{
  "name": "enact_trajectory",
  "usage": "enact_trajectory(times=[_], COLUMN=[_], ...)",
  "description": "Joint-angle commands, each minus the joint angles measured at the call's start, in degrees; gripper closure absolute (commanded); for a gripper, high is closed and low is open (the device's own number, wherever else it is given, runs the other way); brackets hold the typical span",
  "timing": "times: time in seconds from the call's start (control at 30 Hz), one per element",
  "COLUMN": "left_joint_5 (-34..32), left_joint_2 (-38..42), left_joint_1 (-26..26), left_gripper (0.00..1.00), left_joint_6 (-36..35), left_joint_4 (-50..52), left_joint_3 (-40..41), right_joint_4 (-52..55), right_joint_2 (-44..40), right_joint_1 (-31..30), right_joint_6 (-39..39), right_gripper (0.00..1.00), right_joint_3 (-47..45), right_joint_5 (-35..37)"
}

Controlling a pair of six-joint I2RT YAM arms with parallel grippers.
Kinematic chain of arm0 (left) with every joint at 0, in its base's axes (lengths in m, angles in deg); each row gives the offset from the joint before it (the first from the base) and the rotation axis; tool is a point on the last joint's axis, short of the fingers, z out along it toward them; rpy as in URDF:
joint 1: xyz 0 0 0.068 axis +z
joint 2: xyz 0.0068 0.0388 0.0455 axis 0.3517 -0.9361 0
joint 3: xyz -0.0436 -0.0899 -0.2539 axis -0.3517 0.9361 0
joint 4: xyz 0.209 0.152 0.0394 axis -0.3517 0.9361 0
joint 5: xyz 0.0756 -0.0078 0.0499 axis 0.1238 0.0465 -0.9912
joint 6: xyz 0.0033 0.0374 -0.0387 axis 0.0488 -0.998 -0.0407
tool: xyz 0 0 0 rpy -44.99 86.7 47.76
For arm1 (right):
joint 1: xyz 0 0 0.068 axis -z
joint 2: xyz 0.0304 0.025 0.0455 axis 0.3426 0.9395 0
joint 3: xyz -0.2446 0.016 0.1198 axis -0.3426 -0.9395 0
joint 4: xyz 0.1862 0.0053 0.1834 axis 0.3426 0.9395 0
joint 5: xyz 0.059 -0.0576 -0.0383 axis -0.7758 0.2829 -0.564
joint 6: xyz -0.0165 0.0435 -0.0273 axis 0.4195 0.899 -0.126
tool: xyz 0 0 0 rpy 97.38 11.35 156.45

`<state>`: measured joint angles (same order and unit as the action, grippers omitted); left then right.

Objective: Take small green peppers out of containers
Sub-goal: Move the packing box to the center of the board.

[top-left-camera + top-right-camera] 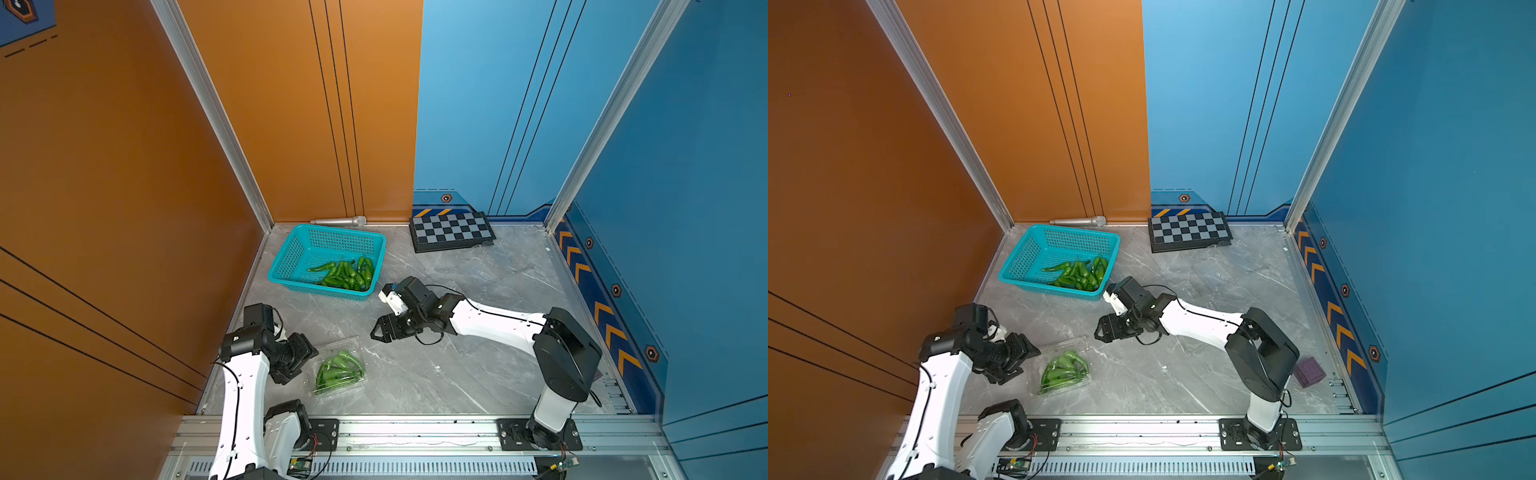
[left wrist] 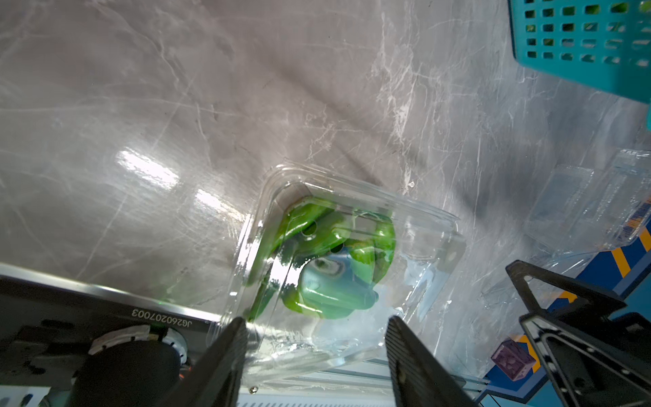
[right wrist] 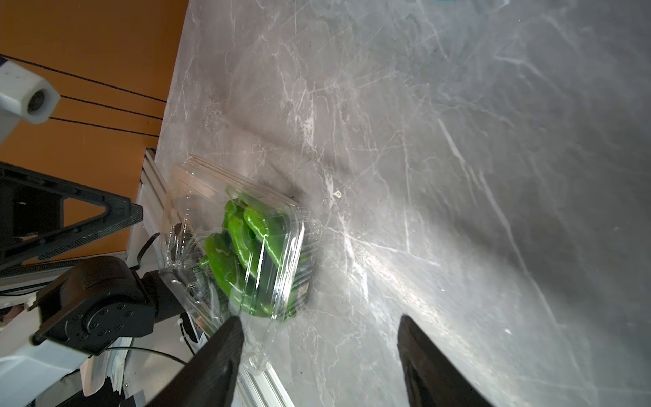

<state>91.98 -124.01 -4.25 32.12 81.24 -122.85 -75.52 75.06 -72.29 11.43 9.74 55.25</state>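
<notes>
Peppers (image 1: 337, 369) wait inside the clear box (image 1: 328, 392), low and middle in both top views, and its lid looks shut. So my left pincer (image 2: 315, 319) stands wide apart at one end, ready to hold it. My right pincer (image 3: 318, 317) is apart too, empty, close by to help. Others already lie in the basket (image 1: 291, 253).

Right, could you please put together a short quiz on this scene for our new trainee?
1. True or false: the teal basket is empty.
2. Which is nearest the container holding small green peppers? A left gripper; B right gripper; C teal basket.
3. What does the right gripper hold?
Key: 1 false; 2 A; 3 nothing, its jaws stand open.
</notes>
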Motion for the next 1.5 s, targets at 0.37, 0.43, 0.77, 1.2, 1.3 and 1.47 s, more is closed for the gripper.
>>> enact_trajectory(times=[0.37,0.43,0.77,1.2,1.3,1.47], left_joint_5=[-10.19,-10.26,-11.88,-13.68,-13.59,-12.94], left_joint_2=[-1.62,-3.01,-4.68,-9.37,-11.00,-13.74], left_joint_1=[-5.01,-5.78,-12.79,-21.92,-24.47,-26.48], left_gripper=[0.36,0.35,0.33,0.33,0.33,0.33], left_joint_6=[7.28,7.76,16.25,21.75,23.19,24.58], left_joint_4=[1.52,1.48,-2.44,-8.07,-9.94,-13.63], left_joint_3=[0.68,0.80,2.50,3.73,3.13,0.78], right_joint_4=[-7.01,-8.38,-12.02,-15.93,-15.59,-13.96], right_joint_2=[-2.03,-2.62,-1.80,-2.93,-4.20,-6.95], right_joint_1=[-0.05,0.22,2.87,3.51,3.63,4.41], right_joint_6=[3.26,3.67,5.29,7.51,7.46,6.96], right_gripper=[0.29,0.29,0.29,0.29,0.29,0.29], right_joint_3=[-2.49,-3.47,-4.95,-8.65,-9.54,-11.20], right_joint_5=[-1.11,-1.52,-4.73,-5.71,-5.23,-3.78])
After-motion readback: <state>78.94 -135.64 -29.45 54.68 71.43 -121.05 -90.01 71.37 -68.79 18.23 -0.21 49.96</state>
